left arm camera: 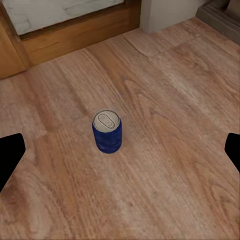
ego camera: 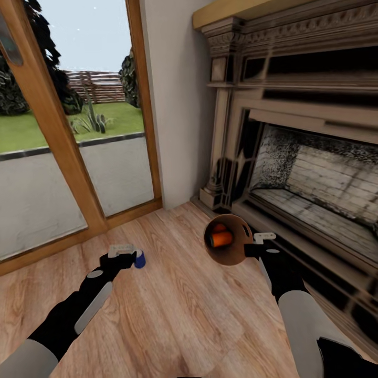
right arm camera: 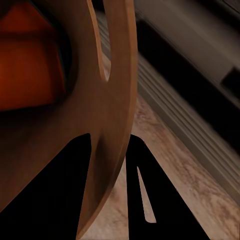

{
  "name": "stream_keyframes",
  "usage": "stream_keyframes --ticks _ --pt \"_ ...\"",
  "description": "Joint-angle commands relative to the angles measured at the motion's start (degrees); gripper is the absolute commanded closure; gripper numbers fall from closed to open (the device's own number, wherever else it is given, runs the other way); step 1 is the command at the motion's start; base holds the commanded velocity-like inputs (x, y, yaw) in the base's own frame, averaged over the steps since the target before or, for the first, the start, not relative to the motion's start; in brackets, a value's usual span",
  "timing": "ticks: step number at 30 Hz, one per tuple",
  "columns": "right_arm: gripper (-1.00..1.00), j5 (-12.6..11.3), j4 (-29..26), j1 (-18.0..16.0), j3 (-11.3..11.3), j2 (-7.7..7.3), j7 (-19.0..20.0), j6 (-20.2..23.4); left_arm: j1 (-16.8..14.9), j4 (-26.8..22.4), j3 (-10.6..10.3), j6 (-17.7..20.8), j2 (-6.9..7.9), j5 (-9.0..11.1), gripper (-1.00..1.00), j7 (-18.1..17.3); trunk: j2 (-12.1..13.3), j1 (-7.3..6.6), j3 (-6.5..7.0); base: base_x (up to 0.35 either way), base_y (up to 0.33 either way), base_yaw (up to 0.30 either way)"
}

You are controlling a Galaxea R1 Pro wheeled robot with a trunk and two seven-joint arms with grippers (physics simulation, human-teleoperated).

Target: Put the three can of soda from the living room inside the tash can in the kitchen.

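Here the blue soda can [left arm camera: 107, 132] stands upright on the wood floor [ego camera: 173, 315], silvery top up, near the glass door [ego camera: 63, 131]; in the left wrist view it sits between the two dark fingertips [left arm camera: 10, 157] of the left gripper [ego camera: 127, 254], which are spread wide and touch nothing, so that gripper is released and hangs over the can. Off to the other side, the trash can [ego camera: 231, 257] is held tipped, its coppery mouth toward the head camera; two orange soda cans [ego camera: 221, 238] lie inside it; the right gripper [ego camera: 253, 247] is clamped on its rim, one finger either side of the brown wall [right arm camera: 112, 125] in the right wrist view. Beyond it stands the dark ornate fireplace [ego camera: 294, 121], just beside the pale wall [ego camera: 176, 105].
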Motion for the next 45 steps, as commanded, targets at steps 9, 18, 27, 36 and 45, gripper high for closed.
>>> stream_keyframes --ticks 9,18,27,36,45 --pt "1.00 -0.22 -0.08 0.20 0.06 0.19 0.09 0.06 -11.31 3.27 0.71 27.35 -5.09 0.34 -1.00 0.51 -0.01 -0.01 0.01 0.169 0.000 0.000" --pt "1.00 -0.06 -0.08 0.23 0.13 0.31 0.09 0.13 -40.93 33.28 6.42 41.33 -11.72 0.63 -1.00 0.15 -0.01 -0.01 0.01 0.152 0.024 0.000" --pt "1.00 2.30 -0.08 0.23 0.12 0.43 0.09 2.14 -49.39 39.91 7.08 41.33 -11.87 0.52 -1.00 0.09 -0.01 -0.01 0.01 0.042 0.004 0.000" --pt "1.00 2.51 -0.10 0.23 0.08 0.40 0.09 2.87 -49.84 40.12 7.21 41.33 -11.62 0.30 -1.00 0.33 -0.01 -0.01 0.01 0.007 0.000 0.000" --pt "1.00 2.21 -1.28 -0.18 -0.44 0.13 0.10 14.88 -49.84 39.75 7.37 41.33 -11.62 0.34 -1.00 0.82 -0.01 -0.01 0.01 0.000 0.000 0.000"
